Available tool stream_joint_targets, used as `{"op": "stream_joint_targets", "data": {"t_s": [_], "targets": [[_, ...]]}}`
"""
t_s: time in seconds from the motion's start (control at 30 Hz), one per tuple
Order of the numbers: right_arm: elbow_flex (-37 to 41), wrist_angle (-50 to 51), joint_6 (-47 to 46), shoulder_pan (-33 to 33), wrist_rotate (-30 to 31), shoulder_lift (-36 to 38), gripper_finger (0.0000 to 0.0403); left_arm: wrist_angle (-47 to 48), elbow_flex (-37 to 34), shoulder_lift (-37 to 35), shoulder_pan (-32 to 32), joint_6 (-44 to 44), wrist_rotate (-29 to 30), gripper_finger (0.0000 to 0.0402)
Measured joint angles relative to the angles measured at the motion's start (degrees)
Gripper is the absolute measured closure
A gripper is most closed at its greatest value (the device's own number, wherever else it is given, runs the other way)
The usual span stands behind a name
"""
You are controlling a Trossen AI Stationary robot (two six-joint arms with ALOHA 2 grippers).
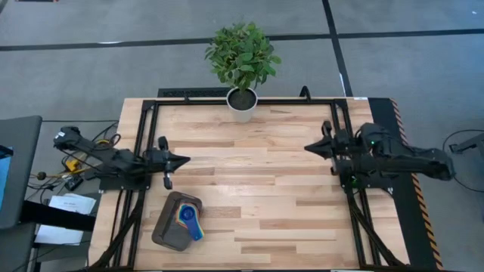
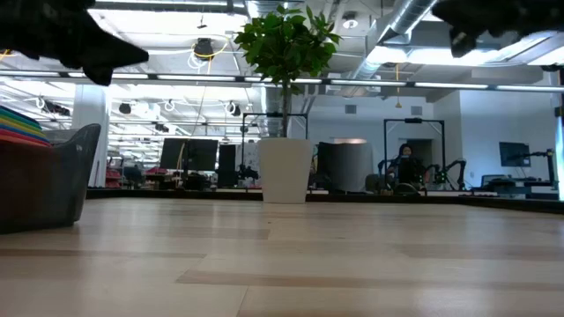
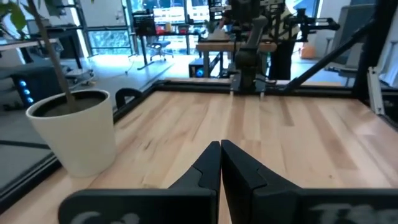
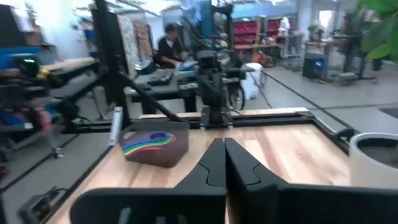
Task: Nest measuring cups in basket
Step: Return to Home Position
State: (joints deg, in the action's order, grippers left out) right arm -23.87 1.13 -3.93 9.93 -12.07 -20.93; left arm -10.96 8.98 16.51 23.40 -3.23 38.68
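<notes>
The dark grey basket (image 1: 171,223) rests flat on the table near its front left corner. The measuring cups (image 1: 187,217) sit nested inside it, their handles fanned in several colours; they also show in the right wrist view (image 4: 148,143) and at the low view's left edge (image 2: 22,125). My left gripper (image 1: 184,159) is shut and empty above the table's left side, beyond the basket. My right gripper (image 1: 308,146) is shut and empty above the table's right side.
A white plant pot (image 1: 242,104) with a green plant (image 1: 242,53) stands at the middle of the table's far edge. Black frame rails (image 1: 144,136) run along the left, right and far sides. Bare wood (image 1: 257,189) lies between the two grippers.
</notes>
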Motion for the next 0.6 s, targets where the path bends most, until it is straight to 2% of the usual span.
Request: {"op": "stream_joint_targets", "data": {"t_s": [0.23, 0.37, 0.5, 0.6], "targets": [[8.6, -0.3, -5.4, 1.1, -2.6, 14.4, 0.0391, -6.5, -4.6, 0.0, -5.3, 0.1, -4.2, 0.0401], [11.8, -0.2, -7.6, 1.1, -4.2, 20.2, 0.0397, -6.5, -5.4, 0.0, -8.9, 1.3, -7.5, 0.0401], [14.2, 0.5, -8.8, 1.0, -8.6, 20.8, 0.0396, -6.6, -5.5, 0.0, -11.8, 1.8, -11.6, 0.0401], [15.7, 0.0, -10.9, 1.0, -9.4, 20.3, 0.0390, -6.5, -5.5, 0.0, -13.3, 3.1, -14.6, 0.0401]]}}
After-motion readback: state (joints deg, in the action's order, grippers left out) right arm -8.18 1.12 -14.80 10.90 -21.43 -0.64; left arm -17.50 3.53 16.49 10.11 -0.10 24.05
